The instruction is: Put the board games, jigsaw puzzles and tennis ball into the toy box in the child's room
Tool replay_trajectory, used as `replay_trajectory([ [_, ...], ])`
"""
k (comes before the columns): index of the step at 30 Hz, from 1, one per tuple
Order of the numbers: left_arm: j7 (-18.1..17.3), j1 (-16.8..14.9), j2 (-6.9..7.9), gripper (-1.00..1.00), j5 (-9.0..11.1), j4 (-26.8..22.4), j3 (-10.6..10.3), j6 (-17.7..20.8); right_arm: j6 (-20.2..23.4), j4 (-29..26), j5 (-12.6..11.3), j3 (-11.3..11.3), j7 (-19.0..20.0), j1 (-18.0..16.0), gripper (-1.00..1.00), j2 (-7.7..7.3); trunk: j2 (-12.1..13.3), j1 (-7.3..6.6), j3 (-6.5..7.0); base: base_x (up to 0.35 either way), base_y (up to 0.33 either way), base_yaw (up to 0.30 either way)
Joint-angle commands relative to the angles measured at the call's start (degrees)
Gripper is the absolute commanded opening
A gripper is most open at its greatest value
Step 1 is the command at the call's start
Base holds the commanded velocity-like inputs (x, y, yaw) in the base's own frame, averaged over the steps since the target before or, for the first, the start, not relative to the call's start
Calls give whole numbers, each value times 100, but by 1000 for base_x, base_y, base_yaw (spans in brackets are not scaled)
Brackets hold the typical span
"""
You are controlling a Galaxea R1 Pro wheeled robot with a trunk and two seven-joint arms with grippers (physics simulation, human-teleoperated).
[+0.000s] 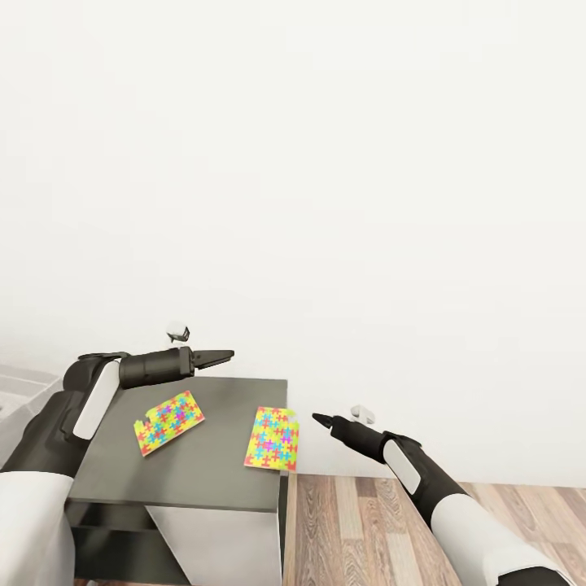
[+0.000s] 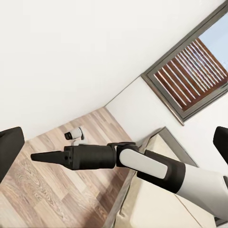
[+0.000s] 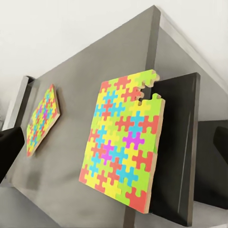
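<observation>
Two jigsaw puzzles lie flat on the dark grey cabinet top. One puzzle sits toward its left. The other puzzle overhangs the right edge, and the right wrist view shows it close up with the farther puzzle behind. My left gripper hovers over the cabinet's back edge, above the left puzzle; its fingers stand wide apart, open and empty. My right gripper hangs just right of the overhanging puzzle, pointing at it, its fingers spread open.
A white wall stands directly behind the cabinet. Wood plank floor spreads to the right, under my right arm. A pale desk top meets the cabinet at the far left. The left wrist view catches a beige mattress and a dark-framed window.
</observation>
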Motion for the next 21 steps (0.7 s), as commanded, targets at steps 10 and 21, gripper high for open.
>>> replay_trajectory([
  [10,-8,-22,-20,100,19,9,-46,24,303,-4,-68,-5,48,-26,100,-59,-410,222,-189,0,0,0],
  [21,51,-103,-467,100,-13,333,-729,24,995,-11,-175,-112,219,-60,100,-77,-851,463,-386,0,0,0],
])
